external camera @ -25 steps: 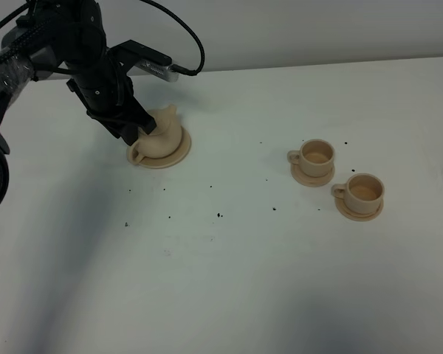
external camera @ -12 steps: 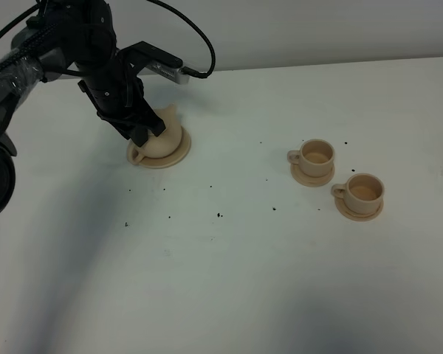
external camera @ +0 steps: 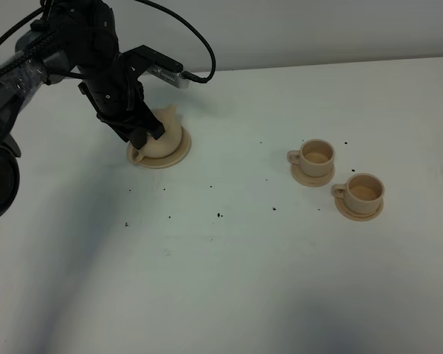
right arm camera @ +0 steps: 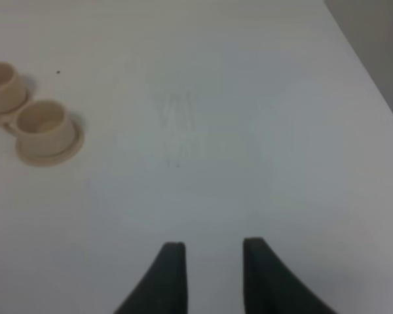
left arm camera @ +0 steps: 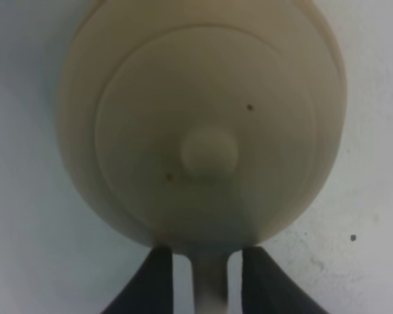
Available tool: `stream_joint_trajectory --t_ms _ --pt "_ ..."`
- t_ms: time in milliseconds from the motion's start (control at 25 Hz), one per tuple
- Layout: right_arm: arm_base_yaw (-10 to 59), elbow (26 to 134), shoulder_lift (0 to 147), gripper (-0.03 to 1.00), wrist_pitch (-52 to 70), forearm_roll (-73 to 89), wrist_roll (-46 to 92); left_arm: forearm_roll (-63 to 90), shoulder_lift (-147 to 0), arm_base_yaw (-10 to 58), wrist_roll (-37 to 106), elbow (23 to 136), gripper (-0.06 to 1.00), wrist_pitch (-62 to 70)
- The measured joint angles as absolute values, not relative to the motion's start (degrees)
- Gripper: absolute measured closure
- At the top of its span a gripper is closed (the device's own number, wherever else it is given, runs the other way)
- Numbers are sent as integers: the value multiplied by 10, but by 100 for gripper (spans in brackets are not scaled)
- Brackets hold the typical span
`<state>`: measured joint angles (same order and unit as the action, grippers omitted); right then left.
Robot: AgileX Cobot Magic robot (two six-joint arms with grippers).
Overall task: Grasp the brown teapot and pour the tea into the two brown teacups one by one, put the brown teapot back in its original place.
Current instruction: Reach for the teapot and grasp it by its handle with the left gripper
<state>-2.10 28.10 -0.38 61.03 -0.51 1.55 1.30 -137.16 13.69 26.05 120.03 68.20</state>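
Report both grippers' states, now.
Left gripper: open, jaws straddling the handle of the teapot, gaps either side.
Right gripper: open, holding nothing.

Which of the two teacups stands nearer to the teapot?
The rear teacup, the one more to the left in the high view, stands nearer the teapot. The front teacup sits farther right and farther from it.

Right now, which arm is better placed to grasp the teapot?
Left. The left claw straddles the handle of the brown teapot, a finger on each side. The right claw hangs open over by the teacups, with no teapot in its view.
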Motion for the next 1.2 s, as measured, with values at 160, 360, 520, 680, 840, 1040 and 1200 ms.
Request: stream_joint_trajectory --t_ms 160,360,520,680,840,1040,1200 --pt "-21 281 -4 72 610 -5 16 11 -1370 137 261 1200 64 682" --pt "-21 281 -4 72 610 -5 16 12 -1361 137 261 1198 64 682" --pt "-21 281 -4 72 610 -5 16 14 -1355 137 260 1198 64 682" --pt "-21 281 -4 72 610 -5 16 17 -1348 137 259 1193 64 682" --pt "-21 281 -4 72 610 -5 16 13 -1327 137 259 1156 64 682" --pt "-21 281 -4 72 610 -5 16 0 -1322 138 259 1147 64 682" --pt "-21 281 -4 72 610 -5 16 0 -1330 138 259 1147 64 682"
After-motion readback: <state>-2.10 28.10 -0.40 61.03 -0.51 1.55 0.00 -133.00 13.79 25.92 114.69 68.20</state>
